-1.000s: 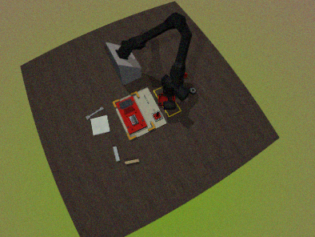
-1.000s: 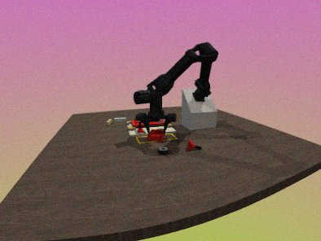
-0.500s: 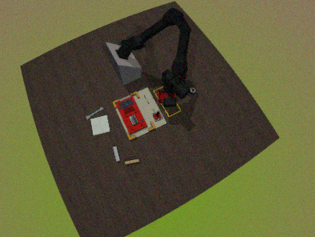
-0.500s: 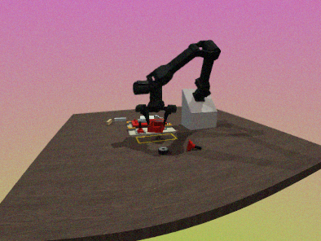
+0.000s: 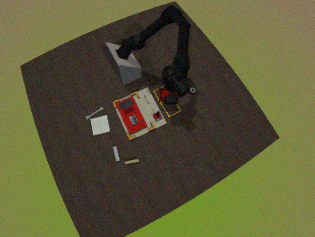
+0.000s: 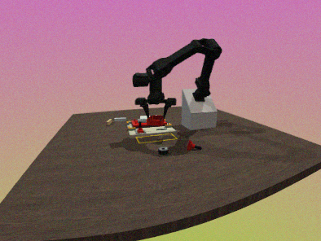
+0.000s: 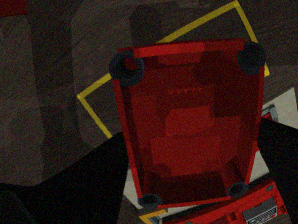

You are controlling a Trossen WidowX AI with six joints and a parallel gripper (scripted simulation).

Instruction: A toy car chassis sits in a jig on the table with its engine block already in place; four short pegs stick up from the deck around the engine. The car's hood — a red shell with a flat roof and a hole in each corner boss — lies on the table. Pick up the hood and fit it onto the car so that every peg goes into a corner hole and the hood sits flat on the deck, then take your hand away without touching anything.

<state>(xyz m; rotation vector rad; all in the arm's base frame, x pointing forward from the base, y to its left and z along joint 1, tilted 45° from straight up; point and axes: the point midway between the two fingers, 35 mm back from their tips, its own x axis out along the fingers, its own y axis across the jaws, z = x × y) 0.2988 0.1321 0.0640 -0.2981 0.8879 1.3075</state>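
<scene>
The red hood (image 5: 162, 94) (image 6: 156, 120) (image 7: 190, 120) is between the fingers of my gripper (image 6: 156, 117) (image 7: 193, 132), which is shut on its two sides. It hangs above the table. In the wrist view it shows as a hollow shell with a dark ring at each corner. The red chassis (image 5: 138, 126) (image 7: 225, 212) sits between orange corner brackets on the cream board (image 5: 149, 100). The grey engine block (image 5: 133, 119) (image 7: 261, 212) is on its deck. The pegs are too small to make out. The arm hides part of the hood in the top view.
A yellow outline (image 5: 174, 113) (image 6: 140, 142) (image 7: 200, 22) lies beside the board. A small red part (image 5: 157, 115) stands on the board. A wheel (image 5: 193, 90) (image 6: 163, 151) and a red-and-black piece (image 6: 191, 146) lie nearby. Beyond the chassis are a white square (image 5: 100, 125) and small bars.
</scene>
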